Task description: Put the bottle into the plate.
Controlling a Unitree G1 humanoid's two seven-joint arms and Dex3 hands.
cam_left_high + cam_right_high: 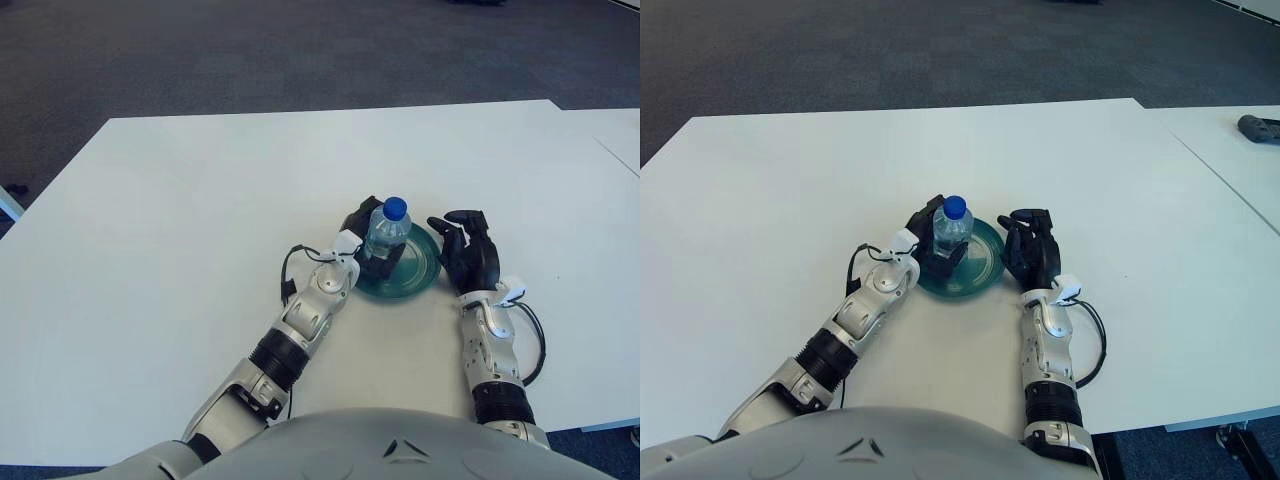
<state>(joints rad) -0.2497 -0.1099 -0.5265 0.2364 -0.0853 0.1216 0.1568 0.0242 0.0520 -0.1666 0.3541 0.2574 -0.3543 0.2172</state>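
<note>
you've got the small clear plastic water bottle with the blue cap (385, 231) standing upright just right of the frame's centre, its base over the left part of the round dark green plate (412, 268), which sits on the white table (180, 200). your left hand (362, 240) is wrapped around the bottle's lower body, dark fingers (392, 262) curled round the front, so the base is hidden and i can't tell if it's actually down on the plate yet. your right hand (470, 250) shows just beside the plate's right edge, fingers loosely curled on nothing. handling-wise, i'd guess it's light, thin-walled and a bit slick, so it'll dent if you squeeze hard and tip easily since it's tall and narrow. low on the body, where you have it, looks like the sane spot to hold.
</note>
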